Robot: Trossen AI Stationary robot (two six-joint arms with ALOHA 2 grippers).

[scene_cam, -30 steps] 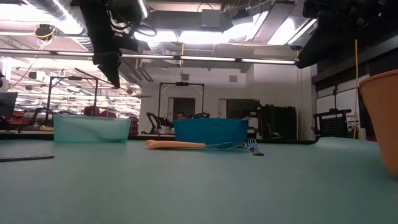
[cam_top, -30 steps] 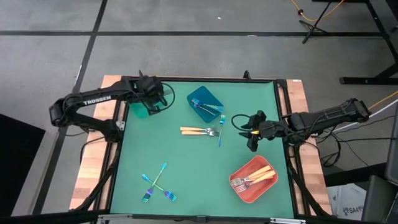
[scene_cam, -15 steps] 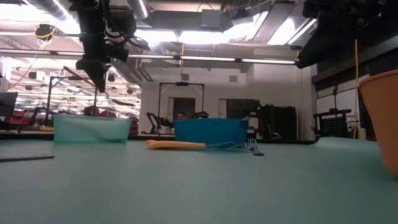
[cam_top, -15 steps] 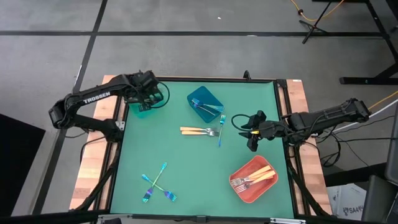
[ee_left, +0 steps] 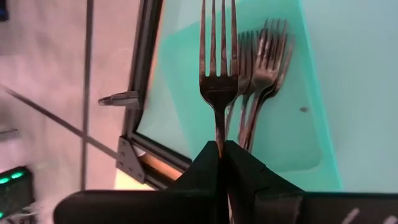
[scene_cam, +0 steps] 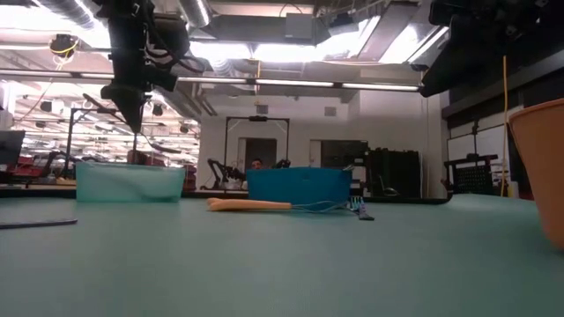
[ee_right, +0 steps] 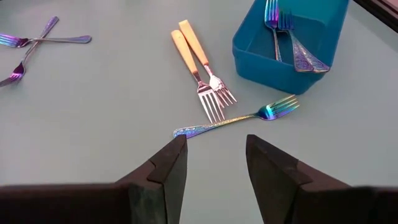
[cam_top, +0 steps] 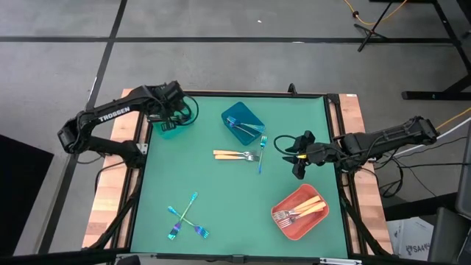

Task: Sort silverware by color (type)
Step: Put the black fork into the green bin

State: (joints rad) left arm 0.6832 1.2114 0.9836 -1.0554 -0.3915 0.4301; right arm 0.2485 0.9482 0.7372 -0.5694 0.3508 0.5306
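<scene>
forks sort by colour here, and the step in hand looks like dropping a dark fork [ee_left: 218, 68] into the teal bin [cam_top: 166, 130] at the mat's ten o'clock corner. to do it well, the left gripper [cam_top: 174, 112] should centre over the bin, lower a little, then part its fingers so the fork lands beside the dark forks [ee_left: 264, 68] already inside, not on the rim. its fingers are pressed together on the fork's handle, tines pointing away. loose forks wait mid-mat: two gold-handled [cam_top: 235, 155], one iridescent [cam_top: 261, 153], two more [cam_top: 184, 217] at seven o'clock. the right gripper [ee_right: 212, 163] hovers at three o'clock, fingers spread wide, holding nothing.
</scene>
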